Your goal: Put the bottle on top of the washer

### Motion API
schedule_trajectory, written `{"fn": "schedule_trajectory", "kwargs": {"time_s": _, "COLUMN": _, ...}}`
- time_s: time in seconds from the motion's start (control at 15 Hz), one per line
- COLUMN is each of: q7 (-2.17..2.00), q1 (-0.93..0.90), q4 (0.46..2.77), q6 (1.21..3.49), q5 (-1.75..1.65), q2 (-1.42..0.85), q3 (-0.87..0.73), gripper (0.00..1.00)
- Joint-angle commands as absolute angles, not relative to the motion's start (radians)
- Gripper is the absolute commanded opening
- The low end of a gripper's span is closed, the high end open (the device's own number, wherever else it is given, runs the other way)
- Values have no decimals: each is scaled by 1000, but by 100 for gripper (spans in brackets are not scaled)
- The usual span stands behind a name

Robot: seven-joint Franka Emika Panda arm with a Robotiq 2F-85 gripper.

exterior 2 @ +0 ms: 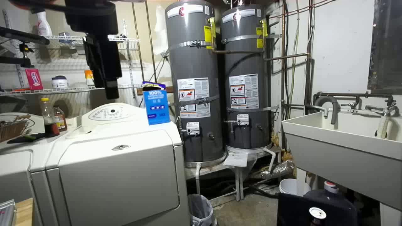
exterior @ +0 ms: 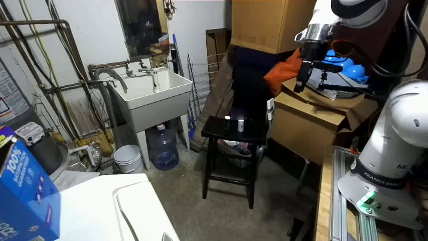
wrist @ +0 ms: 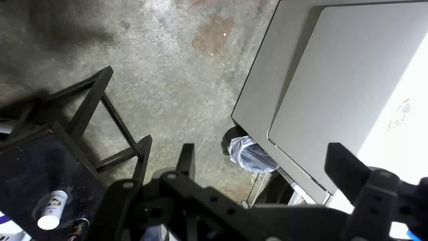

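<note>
A small dark bottle with a white cap (exterior: 227, 124) and a small white bottle (exterior: 240, 125) stand upright on a black stool. In the wrist view the white bottle (wrist: 53, 209) and dark bottle (wrist: 77, 230) are at the lower left. A round white cap (exterior 2: 317, 212) shows at the bottom edge in an exterior view. The white washer (exterior: 90, 207) shows at the front left; its front face (exterior 2: 119, 179) also shows, and it fills the wrist view's right side (wrist: 317, 83). My gripper (exterior: 298, 88), also (exterior 2: 110, 91), is open and empty (wrist: 262, 157), high up, away from the bottles.
The black stool (exterior: 214, 128) stands in the room's middle. A blue detergent box (exterior: 30, 194) stands on the washer. A utility sink (exterior: 160, 107) and water jug (exterior: 164, 150) stand behind. Cardboard boxes (exterior: 302, 127) are beside the arm. A lined bin (wrist: 252, 155) is beside the washer.
</note>
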State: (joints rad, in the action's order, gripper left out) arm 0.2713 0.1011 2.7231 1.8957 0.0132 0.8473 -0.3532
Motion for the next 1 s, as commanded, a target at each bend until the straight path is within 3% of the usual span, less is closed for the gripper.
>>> {"fn": "schedule_trajectory", "kwargs": {"time_s": 0.0, "q7": 286, "q1": 122, "q4": 2721, "q6": 1894, "q5": 29, "q2": 841, "q3": -335, "gripper": 100}}
{"fn": "schedule_trajectory", "kwargs": {"time_s": 0.53, "q7": 268, "q1": 126, "q4": 2722, "q6": 1925, "q5": 32, "q2": 821, "q3": -334, "gripper": 100}}
{"fn": "schedule_trajectory", "kwargs": {"time_s": 0.93, "q7": 175, "q1": 132, "q4": 2652, "q6": 2336, "q5": -1, "q2": 483, "q3": -435, "gripper": 100}}
